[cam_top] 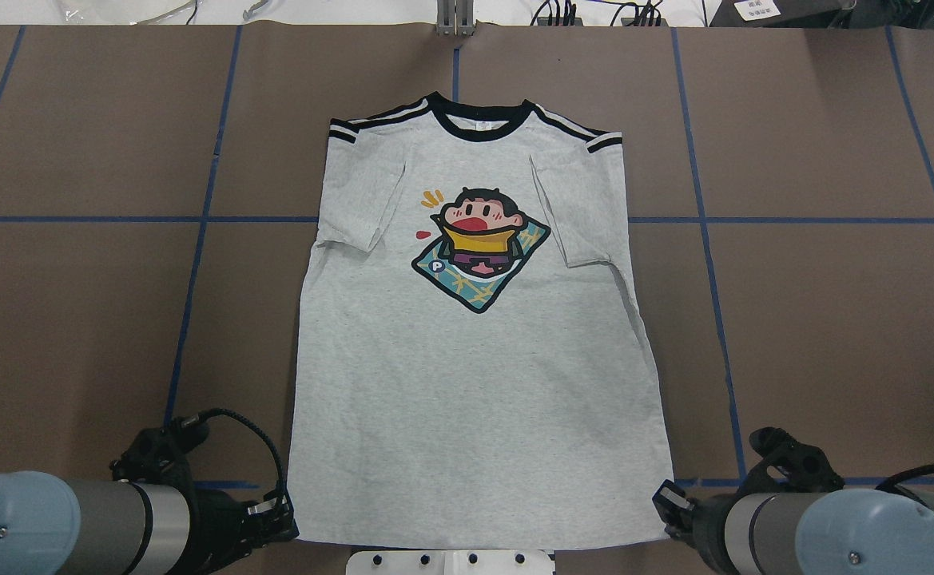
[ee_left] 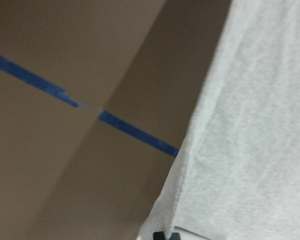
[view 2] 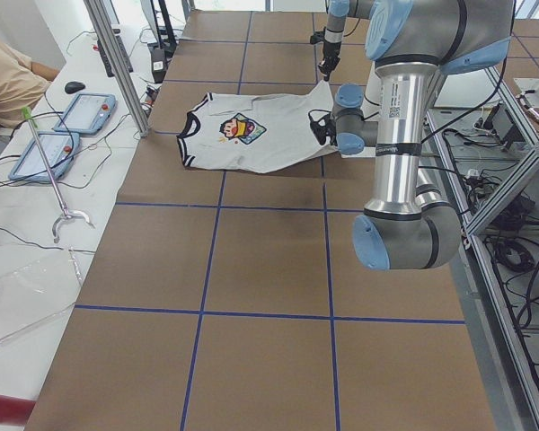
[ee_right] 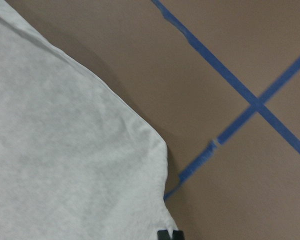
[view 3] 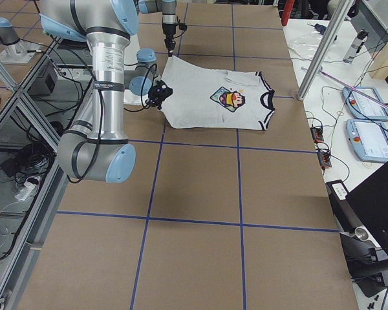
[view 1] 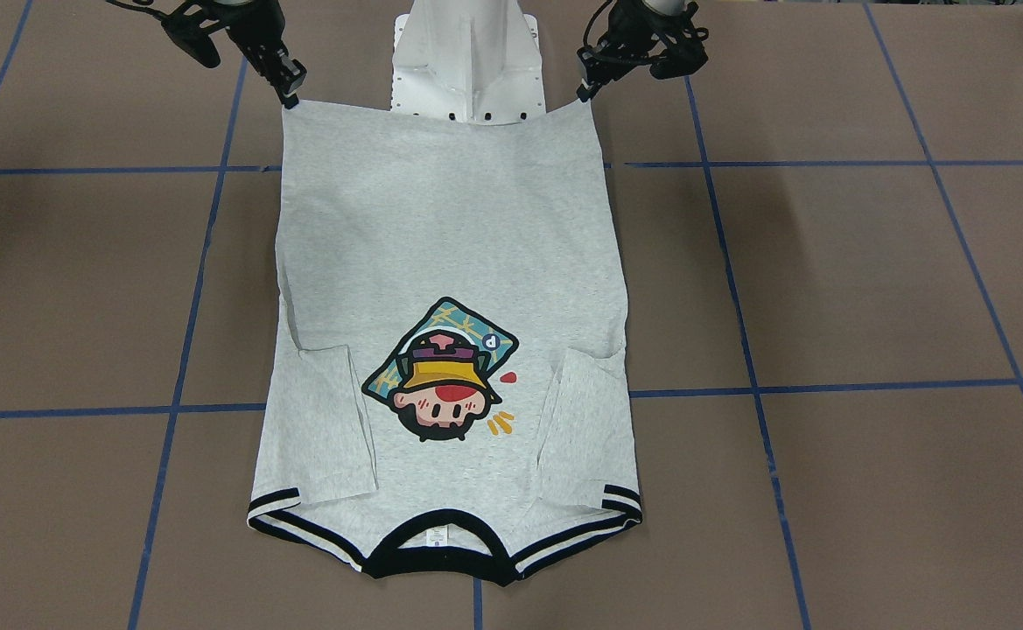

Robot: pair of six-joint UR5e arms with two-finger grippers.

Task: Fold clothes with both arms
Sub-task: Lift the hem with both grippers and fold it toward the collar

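**A:** Where is the T-shirt point(cam_top: 474, 359)?

**B:** It lies print up in the middle of the table point(cam_top: 818, 319), with both sleeves folded in over the chest.

**A:** Which way does it run?

**B:** Its long axis goes near to far. The hem is at the robot's side, and the black collar point(cam_top: 478, 128) is at the far end, pointing away from the robot.

**A:** And the grippers?

**B:** The left gripper point(view 1: 585, 89) has its fingers closed on the left hem corner. The right gripper point(view 1: 290, 93) pinches the right corner. Both corners are raised a little, and the hem is stretched between them just in front of the white pedestal point(view 1: 467, 70).

**A:** What about the surface?

**B:** It has a brown covering, marked into large squares by blue tape lines point(cam_top: 195, 263).

**A:** And around it?

**B:** A white bench point(view 2: 36, 224) runs along the far edge. On it are cables and two tablet-like controllers point(view 2: 85, 112) with red buttons. Aluminium posts point(view 2: 117, 63) rise at the table's edge. A person point(view 2: 9, 72) in a beige top sits at the bench.
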